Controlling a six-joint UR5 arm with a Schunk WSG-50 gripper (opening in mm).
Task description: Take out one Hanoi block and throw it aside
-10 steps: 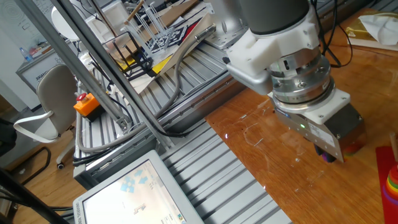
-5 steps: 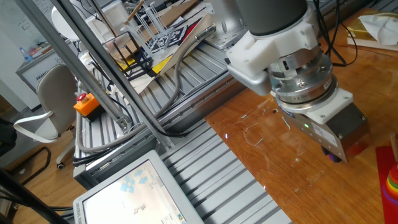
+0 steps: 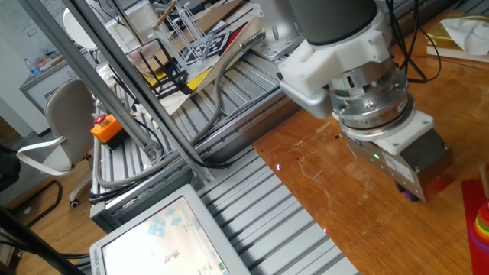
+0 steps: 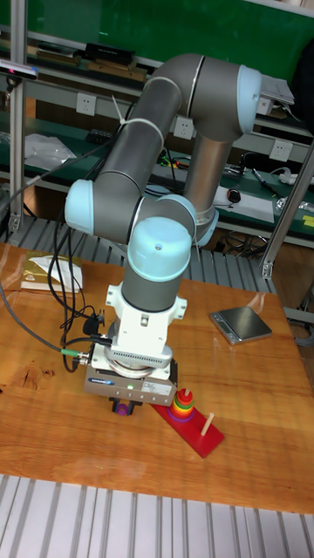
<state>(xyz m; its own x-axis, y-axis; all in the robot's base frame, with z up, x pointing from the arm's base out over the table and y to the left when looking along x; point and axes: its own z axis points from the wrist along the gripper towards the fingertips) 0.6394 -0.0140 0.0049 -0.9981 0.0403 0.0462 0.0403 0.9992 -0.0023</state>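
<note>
A tiny purple Hanoi block (image 4: pixel 122 407) shows just under the gripper body, a little above the wooden table (image 4: pixel 52 418). My gripper (image 4: pixel 123 408) points straight down and looks shut on it. In the fixed view only a purple sliver of the block (image 3: pixel 413 196) peeks out below the gripper (image 3: pixel 411 192); the fingers are mostly hidden by the gripper body. To the gripper's right stands the stack of rainbow rings (image 4: pixel 182 403) on a red base (image 4: pixel 199 441), next to a bare wooden peg (image 4: pixel 208 424). The same stack (image 3: pixel 481 221) sits at the fixed view's right edge.
A silver scale (image 4: pixel 242 324) lies at the back right of the table. A yellow packet with white paper (image 4: pixel 48 272) lies at the back left, with cables trailing from the wrist. Aluminium rails border the table; a monitor (image 3: pixel 164 237) and an orange button box (image 3: pixel 105 128) stand beyond.
The gripper, with the purple block in it, has drifted slightly right and towards the rainbow stack over the last second; since half a second ago it has hardly moved.
</note>
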